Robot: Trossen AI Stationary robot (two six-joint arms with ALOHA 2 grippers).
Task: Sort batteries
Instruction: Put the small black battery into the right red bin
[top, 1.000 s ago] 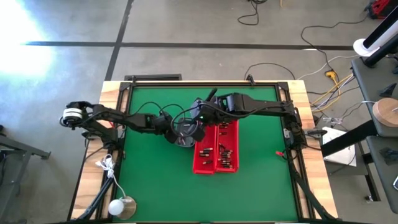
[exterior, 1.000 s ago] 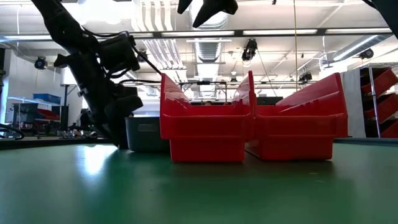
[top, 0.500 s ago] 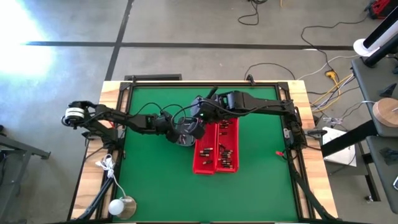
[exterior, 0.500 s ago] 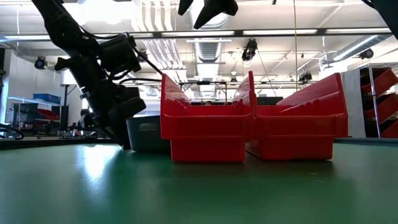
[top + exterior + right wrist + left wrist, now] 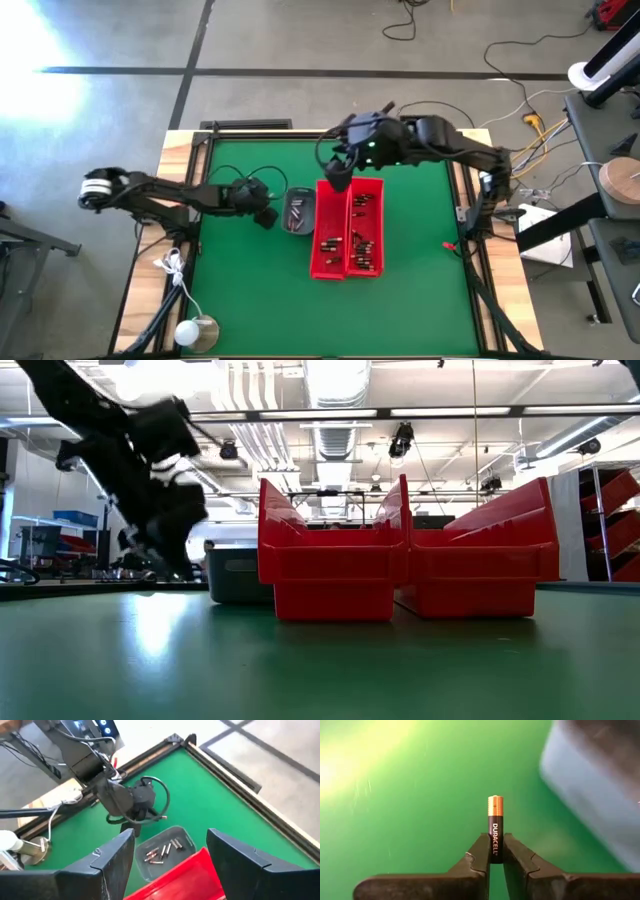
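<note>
Now my left gripper (image 5: 495, 851) is clamped on one battery (image 5: 495, 828).
It has pulled back from the grey tray (image 5: 299, 211); my right gripper (image 5: 170, 851), fingers apart, has retreated above the red bins (image 5: 347, 268).

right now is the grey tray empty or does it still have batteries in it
Not empty. The right wrist view shows several batteries lying loose in the grey tray, and the high view shows small pieces in it too.
</note>
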